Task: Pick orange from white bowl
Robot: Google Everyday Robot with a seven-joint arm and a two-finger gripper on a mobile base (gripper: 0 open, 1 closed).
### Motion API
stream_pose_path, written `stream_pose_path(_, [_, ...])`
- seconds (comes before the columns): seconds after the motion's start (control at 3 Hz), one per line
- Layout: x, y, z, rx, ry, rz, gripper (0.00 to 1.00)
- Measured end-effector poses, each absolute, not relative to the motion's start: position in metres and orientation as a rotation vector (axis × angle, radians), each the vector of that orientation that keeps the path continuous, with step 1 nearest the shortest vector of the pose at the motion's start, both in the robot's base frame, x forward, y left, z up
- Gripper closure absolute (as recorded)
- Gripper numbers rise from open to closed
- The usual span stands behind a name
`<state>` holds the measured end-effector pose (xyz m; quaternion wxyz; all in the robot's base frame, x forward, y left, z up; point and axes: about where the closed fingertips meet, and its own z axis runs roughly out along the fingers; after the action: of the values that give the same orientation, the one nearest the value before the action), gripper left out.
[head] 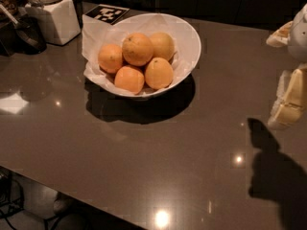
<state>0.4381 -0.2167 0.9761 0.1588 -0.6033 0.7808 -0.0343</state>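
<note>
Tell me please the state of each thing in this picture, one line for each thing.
orange: on top of the pile, not gripped.
four other oranges: in the bowl, beside and under it.
white bowl: upright on the counter, lined with white paper.
pincer: at the right edge, well apart from the bowl.
white jar: upright, back left.
marker card: flat, behind the bowl.

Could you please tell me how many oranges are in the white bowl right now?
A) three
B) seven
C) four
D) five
D: five oranges can be counted in the bowl, piled on crumpled paper. The end effector is at the right edge of the view, apart from the bowl.
</note>
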Motion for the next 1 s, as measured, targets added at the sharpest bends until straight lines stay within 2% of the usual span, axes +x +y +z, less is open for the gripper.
stream_pose_path(0.67, [0.44,-0.214,0.978,-1.688,2.226,-0.103,0.0])
stream_pose_path(1.0, [0.462,-0.19,0.987,-1.645,2.157,-0.016,0.0])
